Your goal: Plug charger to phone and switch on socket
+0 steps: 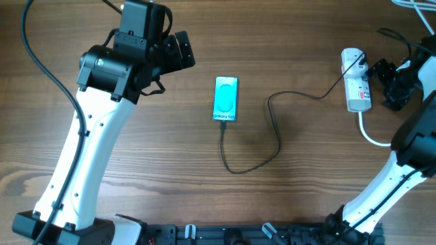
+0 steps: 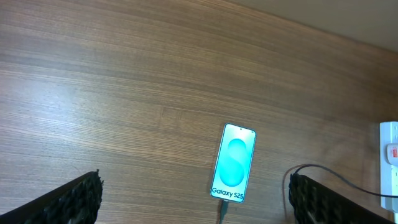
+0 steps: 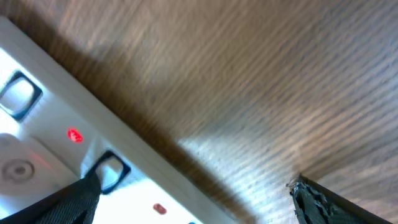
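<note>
closest in, the thin black charger cable point(image 1: 222, 146) loops up into the bottom edge of the slim turquoise-screen phone point(image 1: 226, 99), looks plugged already. further out, the long white plastic power-strip socket point(image 1: 355, 85) runs lengthwise away from the robot, just left of the right gripper point(image 1: 388, 85), jaws wide and empty. left gripper point(image 1: 182, 51), also wide open, sits well apart, so i'd say flipping it on is the right one's job.

Three camera views of my brown wood-grain table point(image 1: 170, 177): one overhead, one on each wrist.
The overhead camera looks straight down from high up, taking in the whole tabletop. My left wrist camera looks down from partway up at the slim turquoise-screened phone point(image 2: 233, 163), which lies central overhead. My right wrist camera sits very close to the white plastic power strip point(image 3: 43, 134), which shows blurred there and lies at the right overhead.
</note>
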Tool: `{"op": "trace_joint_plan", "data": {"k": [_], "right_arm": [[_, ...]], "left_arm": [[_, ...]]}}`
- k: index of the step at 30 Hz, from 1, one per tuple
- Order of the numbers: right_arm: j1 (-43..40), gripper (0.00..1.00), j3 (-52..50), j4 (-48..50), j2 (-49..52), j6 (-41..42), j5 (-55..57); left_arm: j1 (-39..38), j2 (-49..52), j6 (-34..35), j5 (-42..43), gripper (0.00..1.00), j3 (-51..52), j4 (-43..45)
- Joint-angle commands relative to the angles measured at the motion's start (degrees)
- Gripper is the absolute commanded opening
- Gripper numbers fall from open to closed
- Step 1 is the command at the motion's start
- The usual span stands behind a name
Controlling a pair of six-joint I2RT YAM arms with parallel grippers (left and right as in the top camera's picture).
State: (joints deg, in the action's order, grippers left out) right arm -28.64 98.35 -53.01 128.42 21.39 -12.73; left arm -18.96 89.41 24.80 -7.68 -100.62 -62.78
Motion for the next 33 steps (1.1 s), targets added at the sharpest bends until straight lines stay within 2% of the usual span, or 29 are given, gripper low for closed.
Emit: {"op": "trace_joint_plan", "data": {"k": [1,7,14,19,24,27,29,33], "right_arm": [[1.60,1.00,-1.18,-2.56,1.42,-0.17,-0.83],[0.42,1.00,-1.18,-7.30,-5.57,4.35,4.46],[0.57,1.00,-1.20,-14.29,-16.35,4.52,5.64],[1.53,1.00,-3.74,-17.33,-28.55,4.26,5.97],[5.77,1.00,-16.65,-11.93,-46.99,4.00,8.00],[9.79,1.00,-25.24,-6.97,-57.57,1.11,6.19],[14.69,1.00,-33.42,-2.82,-68.67,0.02,6.34],[19.82,1.00,-41.81,-2.49,-83.25,1.81,6.23]], "left_arm": [[-0.04,0.28,0.98,-0.94,1.00,0.33,0.15],[-0.04,0.28,0.98,-0.94,1.00,0.33,0.15],[-0.04,0.28,0.98,-0.94,1.00,0.33,0.15],[-0.04,0.28,0.98,-0.94,1.00,0.33,0.15],[-0.04,0.28,0.98,-0.94,1.00,0.33,0.15],[-0.04,0.28,0.98,-0.94,1.00,0.33,0.15],[-0.04,0.28,0.98,-0.94,1.00,0.33,0.15],[-0.04,0.28,0.98,-0.94,1.00,0.33,0.15]]}}
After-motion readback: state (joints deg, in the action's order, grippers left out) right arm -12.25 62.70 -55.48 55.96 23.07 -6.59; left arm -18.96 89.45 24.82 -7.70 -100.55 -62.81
